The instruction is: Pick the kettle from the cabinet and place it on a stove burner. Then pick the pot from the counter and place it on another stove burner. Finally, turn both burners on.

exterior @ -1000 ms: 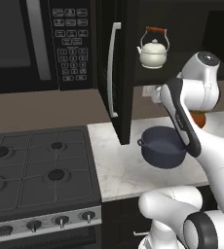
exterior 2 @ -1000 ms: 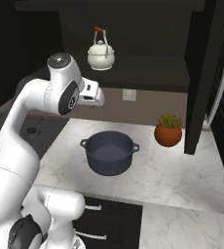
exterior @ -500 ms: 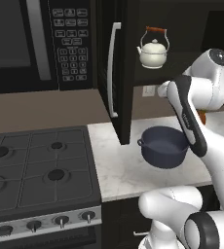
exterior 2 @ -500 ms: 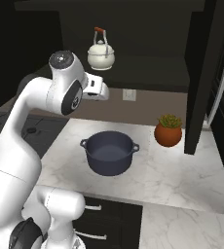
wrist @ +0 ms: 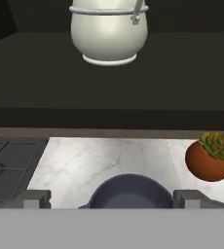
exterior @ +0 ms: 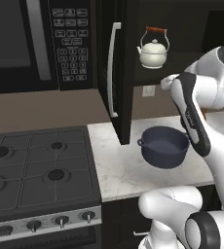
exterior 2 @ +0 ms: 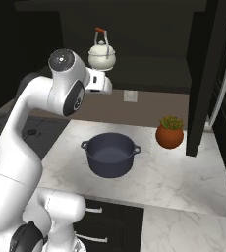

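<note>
The cream-white kettle (exterior: 154, 51) (exterior 2: 102, 55) (wrist: 109, 34) stands upright on the shelf of the open black cabinet (exterior: 120, 73). The dark blue pot (exterior: 164, 146) (exterior 2: 110, 155) (wrist: 131, 192) rests on the marbled counter (exterior: 114, 163) (exterior 2: 183, 172) below that shelf. My gripper (wrist: 112, 198) (exterior 2: 106, 86) hovers in front of the cabinet, just under shelf height and above the pot. It is open, its fingertips (wrist: 36, 198) wide apart with nothing between them. The kettle is ahead of the hand and higher. The stove burners (exterior: 56, 174) lie left of the counter, with knobs (exterior: 60, 221) along the front.
The cabinet door with its silver bar handle (exterior: 113, 68) stands open between stove and pot. A black microwave (exterior: 31, 44) hangs above the stove. A small plant in an orange pot (exterior 2: 170, 133) (wrist: 210, 156) sits on the counter to the right of the blue pot.
The arm's elbow has lifted a little and the hand has edged up toward the shelf. Kettle and pot have not moved. The gripper stays open.
</note>
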